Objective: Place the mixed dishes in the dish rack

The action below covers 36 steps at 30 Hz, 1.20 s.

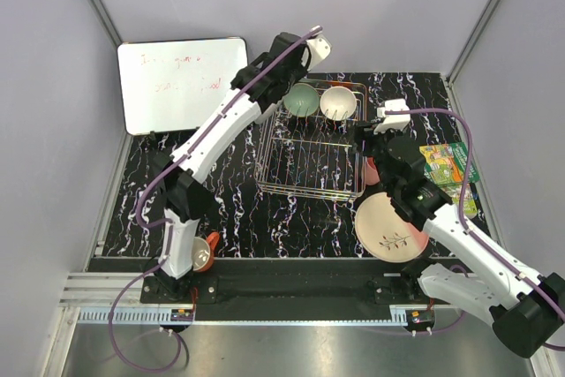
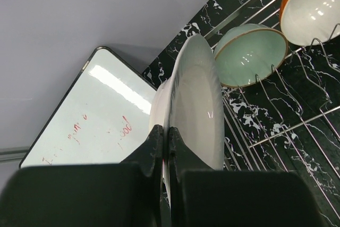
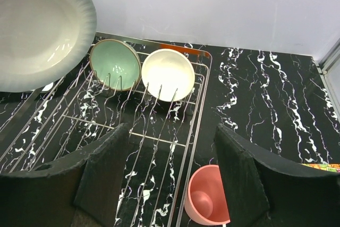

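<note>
Slick, stiff and chippable, the white plate (image 2: 197, 104) is pinched at its rim by the left hand (image 2: 166, 132) and likely needs gentle seating in the dish rack (image 1: 309, 162); the right hand (image 3: 172, 131) is spread wide and empty.

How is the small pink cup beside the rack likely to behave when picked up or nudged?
The pink cup looks hard and smooth, so probably stiff, slippery and breakable. Small and standing upright, it seems light and could tip if nudged. Close to the rack, it may knock the wire.
</note>
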Each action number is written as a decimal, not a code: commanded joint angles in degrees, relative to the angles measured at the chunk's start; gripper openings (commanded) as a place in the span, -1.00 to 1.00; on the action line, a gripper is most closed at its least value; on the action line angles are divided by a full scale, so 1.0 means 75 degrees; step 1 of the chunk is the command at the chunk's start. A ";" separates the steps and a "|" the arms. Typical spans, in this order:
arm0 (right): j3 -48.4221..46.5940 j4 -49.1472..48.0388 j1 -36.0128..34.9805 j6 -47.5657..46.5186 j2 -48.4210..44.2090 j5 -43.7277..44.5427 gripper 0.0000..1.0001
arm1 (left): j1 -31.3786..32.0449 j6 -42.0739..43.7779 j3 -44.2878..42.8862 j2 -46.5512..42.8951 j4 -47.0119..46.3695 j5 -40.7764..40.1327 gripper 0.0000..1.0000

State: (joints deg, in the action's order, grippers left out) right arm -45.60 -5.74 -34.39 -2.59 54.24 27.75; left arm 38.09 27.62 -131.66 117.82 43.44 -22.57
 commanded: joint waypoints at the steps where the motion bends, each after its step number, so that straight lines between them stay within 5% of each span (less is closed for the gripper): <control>1: 0.0069 -0.0184 -0.0032 0.0204 -0.0165 -0.0043 0.46 | 0.0031 0.0255 -0.0446 -0.0159 -0.1421 -0.1127 -1.00; 21: 0.0151 -0.0219 -0.0137 0.0275 -0.0247 -0.0254 0.45 | 0.0534 -0.0225 -0.0315 0.0357 -0.1831 -0.2393 -1.00; 36: 0.0174 -0.0208 -0.0301 0.0298 -0.0294 -0.0336 0.45 | 0.0676 0.1777 -0.0293 0.0076 -0.3659 -0.3015 -1.00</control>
State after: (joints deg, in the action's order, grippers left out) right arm -44.31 -5.74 -35.86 -1.15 53.19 25.82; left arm 42.63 33.34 -130.17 123.09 28.80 -40.77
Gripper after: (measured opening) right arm 0.728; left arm 0.024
